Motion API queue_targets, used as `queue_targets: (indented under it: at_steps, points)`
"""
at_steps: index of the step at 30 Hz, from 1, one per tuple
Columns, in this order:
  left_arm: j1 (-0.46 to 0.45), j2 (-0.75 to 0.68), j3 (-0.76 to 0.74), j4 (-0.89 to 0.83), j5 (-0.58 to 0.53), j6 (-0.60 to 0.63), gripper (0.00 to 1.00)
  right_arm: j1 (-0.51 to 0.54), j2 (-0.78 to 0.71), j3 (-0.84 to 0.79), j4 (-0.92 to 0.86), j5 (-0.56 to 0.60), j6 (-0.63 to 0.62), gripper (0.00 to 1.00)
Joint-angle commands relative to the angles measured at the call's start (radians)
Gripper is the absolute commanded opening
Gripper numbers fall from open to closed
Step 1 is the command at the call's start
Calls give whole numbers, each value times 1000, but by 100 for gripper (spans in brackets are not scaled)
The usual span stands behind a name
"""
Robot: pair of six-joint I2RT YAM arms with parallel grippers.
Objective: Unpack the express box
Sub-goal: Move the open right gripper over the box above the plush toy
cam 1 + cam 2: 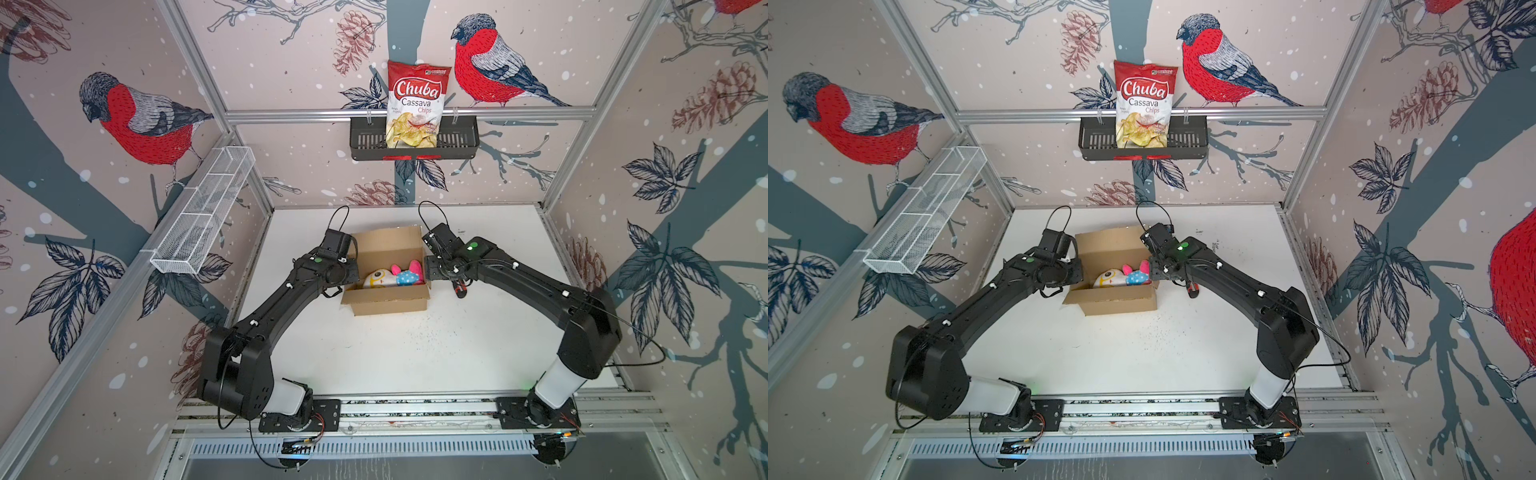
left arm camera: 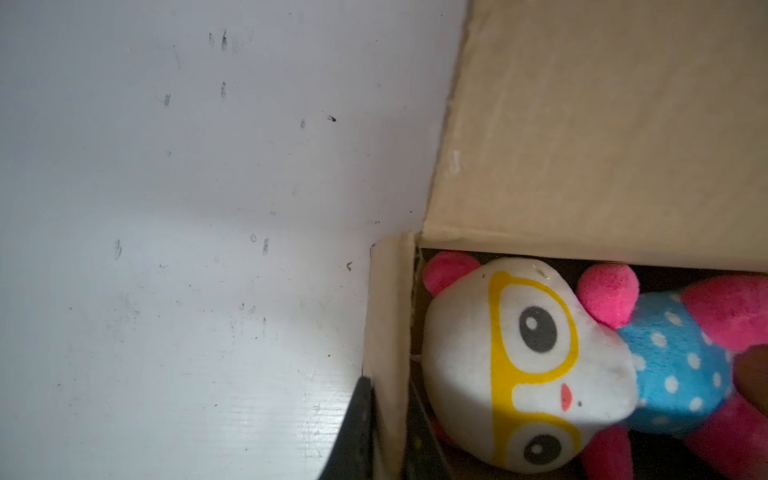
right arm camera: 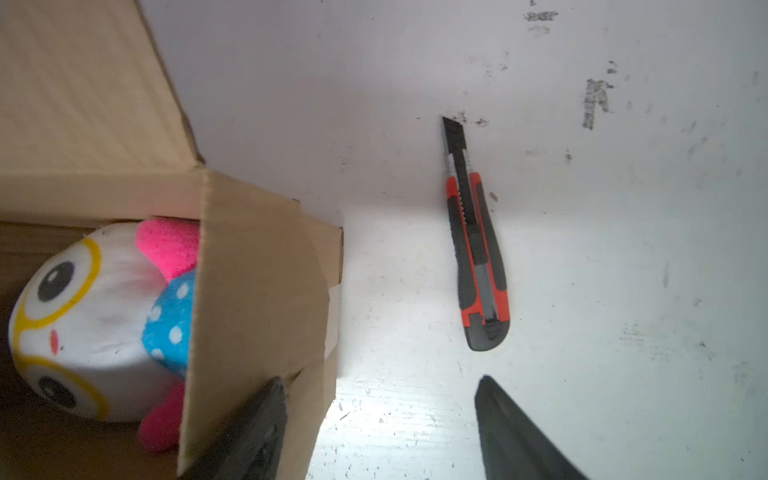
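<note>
— Where is the box at this moment?

— I see the express box (image 1: 390, 301), a plain brown corrugated cardboard carton, on the white tabletop (image 1: 395, 357). It is between my two arms, a little toward the far side. Its top is open: the far long flap stands up and the near one folds outward. Inside lies a white plush toy (image 1: 392, 277) with yellow glasses, pink ears and a blue dotted body.

— And your left tool?

— The left tool (image 2: 388, 399) is closed on the short flap at the left end of the box. In the left wrist view one finger is outside the cardboard and one inside.

— The right one?

— The right tool (image 3: 380, 382) is open. One finger (image 3: 257, 424) is in front of the right end flap, and I cannot say if it touches. The other is over bare tabletop. A red and black utility knife (image 3: 478, 249) lies on the tabletop near that end of the box, apart from both fingers.
</note>
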Motion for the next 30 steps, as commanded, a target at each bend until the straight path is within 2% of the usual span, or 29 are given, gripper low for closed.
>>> queue_targets:
  at_steps: [1, 5, 11, 20, 30]
  points:
    - [-4, 7, 10, -16, 22, 4, 13, -2, -15, -32, 143, -151, -38, 70]
    - [-12, 16, 28, -20, 18, 6, 13, -7, -21, -60, 176, -197, -35, 69]
    - [-12, 23, 60, -29, 3, 38, 13, -32, -62, -44, 85, -126, -24, 69]
    - [-10, 46, 143, -6, -7, 195, 13, -39, -182, 18, -61, -47, -54, 67]
    - [-10, 91, 216, 10, 81, 403, 13, -32, -326, 42, -50, -99, -173, 59]
